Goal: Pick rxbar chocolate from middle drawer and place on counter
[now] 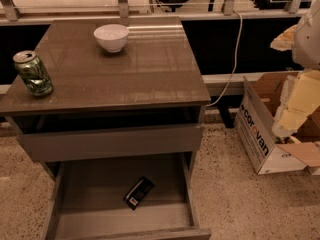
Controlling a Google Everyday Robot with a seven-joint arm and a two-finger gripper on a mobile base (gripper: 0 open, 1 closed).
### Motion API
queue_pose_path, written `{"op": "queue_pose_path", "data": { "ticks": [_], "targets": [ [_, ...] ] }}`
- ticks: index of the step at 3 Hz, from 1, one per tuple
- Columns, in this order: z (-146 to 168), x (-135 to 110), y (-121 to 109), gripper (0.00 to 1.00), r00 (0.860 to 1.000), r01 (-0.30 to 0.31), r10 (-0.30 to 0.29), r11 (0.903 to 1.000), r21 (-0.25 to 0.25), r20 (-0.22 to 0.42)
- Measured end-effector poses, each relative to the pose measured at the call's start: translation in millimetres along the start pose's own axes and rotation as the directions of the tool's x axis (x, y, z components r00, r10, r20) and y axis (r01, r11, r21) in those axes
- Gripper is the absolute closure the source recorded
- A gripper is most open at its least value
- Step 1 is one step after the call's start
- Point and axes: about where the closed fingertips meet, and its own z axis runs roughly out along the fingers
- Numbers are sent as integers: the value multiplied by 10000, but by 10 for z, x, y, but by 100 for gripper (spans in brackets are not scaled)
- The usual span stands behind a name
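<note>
The rxbar chocolate (139,192), a small flat black bar with pale print at its near end, lies on the bare grey floor of the middle drawer (95,199), right of centre. The drawer is pulled out wide. The counter (150,69) is the glossy brown top of the grey cabinet above it. My gripper (289,116) is at the far right of the view, on the pale arm beside the cabinet, above a cardboard box. It is well away from the drawer and the bar and holds nothing that I can see.
A green can (33,73) stands at the counter's left edge and a white bowl (111,37) at its back. A flat grey drawer front (110,141) overhangs the open drawer. An open cardboard box (265,134) sits on the floor at the right. A cable (235,49) hangs behind.
</note>
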Motion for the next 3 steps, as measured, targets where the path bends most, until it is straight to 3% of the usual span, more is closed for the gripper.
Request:
{"op": "queue_pose_path", "data": {
  "ticks": [1, 2, 3],
  "targets": [
    [0, 0, 0, 0, 10000, 0, 0, 10000, 2, 1],
    [130, -175, -55, 0, 9943, -452, 442, 9989, 83, 970],
    [496, -634, 29, 0, 9343, -2004, 2125, 9771, -711, 2862]
  ]
}}
